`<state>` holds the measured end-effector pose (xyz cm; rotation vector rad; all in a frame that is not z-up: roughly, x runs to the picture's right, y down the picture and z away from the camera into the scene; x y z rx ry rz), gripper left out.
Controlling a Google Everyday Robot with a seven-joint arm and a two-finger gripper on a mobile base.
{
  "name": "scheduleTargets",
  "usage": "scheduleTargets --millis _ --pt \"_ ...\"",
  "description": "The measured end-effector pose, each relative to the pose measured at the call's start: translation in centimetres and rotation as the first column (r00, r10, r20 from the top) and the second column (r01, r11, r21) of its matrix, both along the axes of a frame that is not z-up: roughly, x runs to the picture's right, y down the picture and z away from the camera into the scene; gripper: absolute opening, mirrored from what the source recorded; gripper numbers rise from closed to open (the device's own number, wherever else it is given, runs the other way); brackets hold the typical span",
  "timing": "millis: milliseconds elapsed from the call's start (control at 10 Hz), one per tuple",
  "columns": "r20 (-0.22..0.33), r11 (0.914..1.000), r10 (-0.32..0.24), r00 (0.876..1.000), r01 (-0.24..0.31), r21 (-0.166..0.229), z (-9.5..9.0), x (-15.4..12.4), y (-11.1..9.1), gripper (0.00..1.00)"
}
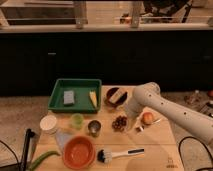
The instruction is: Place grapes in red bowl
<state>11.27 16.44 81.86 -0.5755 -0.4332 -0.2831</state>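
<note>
**End effector just beside the grapes, red bowl apart from both**

The wooden worktop [162, 147] carries everything. The white robot arm [172, 107] comes in from the right of the view, farther back than the red bowl [79, 151], which sits at the near edge. The green tray [75, 86] lies well behind the red bowl. A brush [119, 154] lies just to the right of the bowl. A dark brown bowl [114, 96] stands well behind it and to the right. The end effector [130, 116] hangs behind and to the right of the red bowl, well apart from it. I cannot tell whether it is open or has hold of anything. The grapes [119, 123] rest on the worktop behind and to the right of the red bowl, not in it. A metal cup [93, 127] stands just behind the bowl.
</note>
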Motion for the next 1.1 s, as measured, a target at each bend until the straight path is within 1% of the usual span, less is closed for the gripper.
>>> scheduleTargets --millis 400,500,600,700,800,900,1000,1100 --pt "0.007 0.9996 0.017 1.000 -0.017 -0.025 2.4 0.1 0.8 0.80" --pt "0.006 0.9990 0.014 1.000 -0.014 -0.042 2.9 0.2 1.2 0.80" --pt "0.004 0.9987 0.016 1.000 -0.015 -0.048 3.2 0.2 1.3 0.80" --pt "0.004 0.9986 0.009 1.000 -0.009 -0.053 3.3 0.3 1.6 0.75" --pt "0.005 0.9985 0.003 1.000 -0.003 -0.055 3.4 0.3 1.8 0.64" --pt "0.004 0.9985 0.002 1.000 -0.002 -0.055 3.4 0.4 1.8 0.56" --pt "0.004 0.9984 0.003 1.000 -0.003 -0.056 3.5 0.7 1.9 0.45" --pt "0.005 0.9985 0.006 1.000 -0.006 -0.055 3.5 1.1 2.0 0.33"
